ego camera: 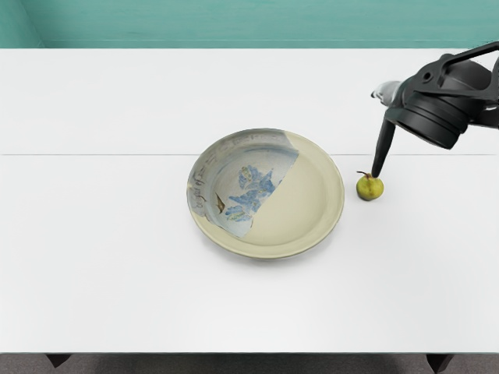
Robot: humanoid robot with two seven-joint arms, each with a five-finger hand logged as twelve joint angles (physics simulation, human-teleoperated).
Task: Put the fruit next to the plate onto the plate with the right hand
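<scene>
Because the right robot hand [433,109], fingers [383,148] apart, merely reaches the pear [370,188] beside the plate [312,204], it should enclose the pear before lifting.

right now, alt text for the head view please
The right hand reaches in from the right, one dark finger pointing down at a small green fruit on the white table, just right of a cream and blue plate.
</scene>
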